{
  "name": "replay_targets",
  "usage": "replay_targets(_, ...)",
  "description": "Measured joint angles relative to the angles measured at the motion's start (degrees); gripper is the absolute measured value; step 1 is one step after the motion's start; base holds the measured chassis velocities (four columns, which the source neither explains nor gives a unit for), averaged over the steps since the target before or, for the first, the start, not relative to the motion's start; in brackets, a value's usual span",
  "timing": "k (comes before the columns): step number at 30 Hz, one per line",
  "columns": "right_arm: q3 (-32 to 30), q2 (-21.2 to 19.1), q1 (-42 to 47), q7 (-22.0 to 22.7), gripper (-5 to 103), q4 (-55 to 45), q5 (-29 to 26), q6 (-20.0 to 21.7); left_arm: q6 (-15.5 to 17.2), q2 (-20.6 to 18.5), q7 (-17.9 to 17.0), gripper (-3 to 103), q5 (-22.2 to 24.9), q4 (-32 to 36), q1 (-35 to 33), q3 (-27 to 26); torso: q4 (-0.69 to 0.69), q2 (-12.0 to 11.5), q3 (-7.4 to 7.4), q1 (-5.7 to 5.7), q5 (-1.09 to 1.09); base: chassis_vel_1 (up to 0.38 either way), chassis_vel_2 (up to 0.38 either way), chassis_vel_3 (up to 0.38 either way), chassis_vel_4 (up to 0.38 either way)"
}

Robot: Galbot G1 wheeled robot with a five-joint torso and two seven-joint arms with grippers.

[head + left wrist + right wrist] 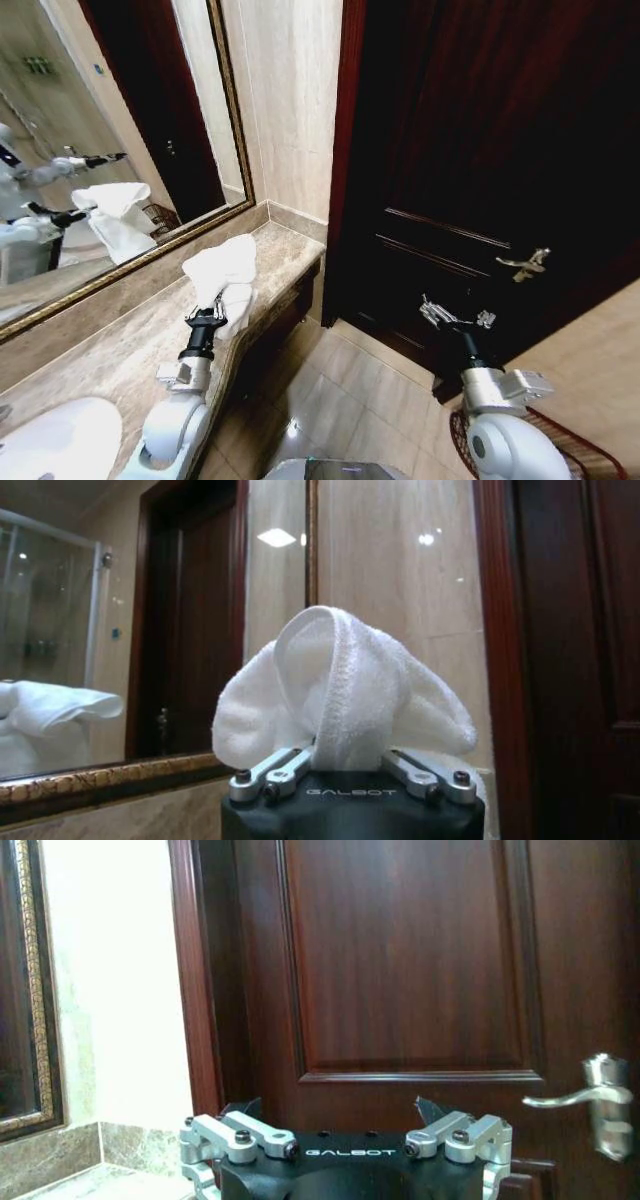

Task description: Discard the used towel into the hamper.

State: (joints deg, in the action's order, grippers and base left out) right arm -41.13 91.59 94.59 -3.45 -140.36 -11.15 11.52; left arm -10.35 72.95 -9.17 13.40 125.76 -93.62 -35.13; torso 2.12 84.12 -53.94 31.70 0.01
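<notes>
Fingers (290,763) of the left gripper (207,314) are pinching the white towel (222,275), and in the left wrist view the cloth is bulging up out of the clamp in a folded loop between the two metal links. In the head view that gripper is sitting left of centre in the frame, over the front edge of the marble counter (110,350), and the towel is draping above and beside it, held clear of the stone. The towel's reflection is showing in the gilt-framed mirror (150,100) at the upper left of the frame, along with a reflected arm.

The right gripper (455,318) is hovering lower right of centre in the head view, in front of the dark wooden door (480,150), with nothing between its fingers, which are standing wide apart. The right wrist view is looking straight at the door panels, with the silver door handle (590,1099) at the right edge of that frame and the spread fingertips poking up along the bottom.

The hamper (585,455) is peeking out at the bottom right corner of the head view, on the tiled floor (350,400) just beside the right arm's white housing, its dark wire weave partly hidden behind it. A white sink (60,440) is showing at the bottom left corner, set into the counter.
</notes>
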Motion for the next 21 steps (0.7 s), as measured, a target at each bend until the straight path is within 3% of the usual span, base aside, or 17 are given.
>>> replay_targets(9,0.05,-0.06,0.34,-0.31,100,0.14,0.00,-0.03,-0.82,0.45,0.23,7,0.00,0.02,-0.46,-0.02,0.02,0.00,0.00,0.00,0.01,0.077,-0.139,-0.166,0.065)
replay_targets(21,-0.31,-0.16,0.85,-0.73,100,0.38,0.21,-1.34,-0.83,1.05,0.40,7,-0.43,-0.13,-0.33,0.22,0.02,0.00,0.00,0.01,0.00,-0.038,-0.140,-0.134,-0.021)
